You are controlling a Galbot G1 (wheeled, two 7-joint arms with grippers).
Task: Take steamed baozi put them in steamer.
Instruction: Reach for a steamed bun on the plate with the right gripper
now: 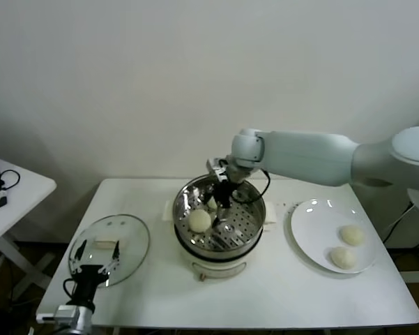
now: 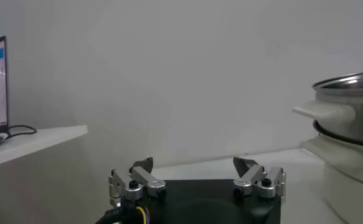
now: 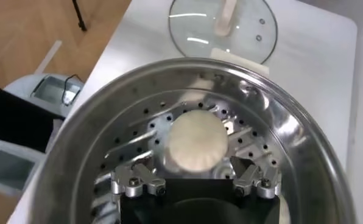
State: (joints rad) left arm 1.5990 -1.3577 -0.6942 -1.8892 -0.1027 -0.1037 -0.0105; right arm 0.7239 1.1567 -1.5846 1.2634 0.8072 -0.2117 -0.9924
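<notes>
The steamer [image 1: 254,227] stands mid-table, a shiny steel pot with a perforated tray on a white base. One baozi [image 1: 199,220] lies on its tray. A second pale bun [image 1: 211,204] shows partly behind my right gripper [image 1: 222,204], which hangs inside the pot. In the right wrist view that gripper [image 3: 195,165] is open, and the baozi [image 3: 197,141] lies on the tray just beyond its spread fingertips. Two more baozi [image 1: 351,234] [image 1: 343,258] lie on the white plate [image 1: 310,216]. My left gripper [image 1: 92,271] is parked open and empty at the front left.
The round glass lid [image 1: 129,241] lies flat to the left of the steamer, just ahead of the left gripper. The left wrist view shows the steamer's side and handle [image 2: 346,115] and my left gripper [image 2: 197,167]. A small side table [image 1: 14,188] stands far left.
</notes>
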